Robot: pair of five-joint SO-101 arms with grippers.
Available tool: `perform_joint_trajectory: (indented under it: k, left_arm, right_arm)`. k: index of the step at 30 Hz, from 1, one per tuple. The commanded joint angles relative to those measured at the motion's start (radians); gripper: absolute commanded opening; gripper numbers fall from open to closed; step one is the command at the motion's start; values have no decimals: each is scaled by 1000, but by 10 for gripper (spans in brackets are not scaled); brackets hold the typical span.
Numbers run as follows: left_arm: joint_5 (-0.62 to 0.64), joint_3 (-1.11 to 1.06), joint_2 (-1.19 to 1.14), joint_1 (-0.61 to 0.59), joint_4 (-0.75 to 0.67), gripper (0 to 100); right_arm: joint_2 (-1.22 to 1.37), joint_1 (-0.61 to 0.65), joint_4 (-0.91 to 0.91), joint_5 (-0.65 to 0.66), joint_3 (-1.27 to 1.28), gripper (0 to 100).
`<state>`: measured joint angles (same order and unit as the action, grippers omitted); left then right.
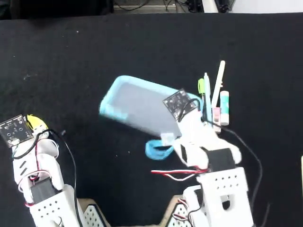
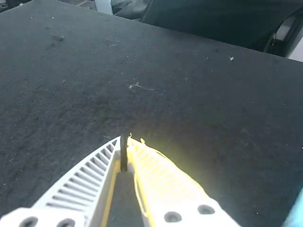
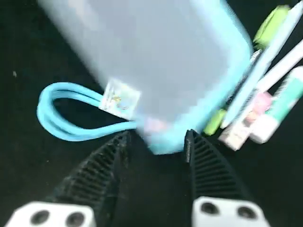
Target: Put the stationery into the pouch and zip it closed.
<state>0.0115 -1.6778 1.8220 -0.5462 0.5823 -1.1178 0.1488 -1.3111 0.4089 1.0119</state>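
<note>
The light blue pouch [image 1: 137, 106] lies slanted on the black table, its blue strap loop [image 1: 158, 150] trailing toward the front. My right gripper [image 3: 156, 142] is open, and the pouch's corner [image 3: 163, 137] sits between its two fingers, next to the strap [image 3: 61, 118]. The right arm [image 1: 208, 156] stands over that end of the pouch. Just beyond lie the stationery pieces: a white pen [image 1: 218, 85], a blue pen [image 1: 207, 94], a green marker [image 1: 201, 87], a glue stick [image 1: 224, 108] and a small pink item [image 1: 216, 116]. At the front left, my left gripper [image 2: 125, 142] rests shut and holds nothing.
The black table cloth [image 1: 71, 56] stretches bare to the left and behind the pouch. The arms' white bases [image 1: 222, 198] stand at the front edge. A pale object [image 1: 301, 172] shows at the right border.
</note>
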Motion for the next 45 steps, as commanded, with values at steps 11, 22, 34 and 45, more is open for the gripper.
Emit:
perform_joint_trajectory:
  k: [11, 22, 34, 45]
  left_arm:
    - [11, -21, 2, -1, -12, 34]
    - [11, -21, 2, -1, -12, 34]
    - [11, -21, 2, 1, -14, 34]
    - [11, -21, 2, 1, -12, 34]
  right_arm:
    - [328, -100, -68, -51, -110, 188]
    - [503, -97, -29, -14, -91, 188]
    - [613, 57, 342, -169, -21, 188]
    - [624, 321, 698, -344, -10, 188]
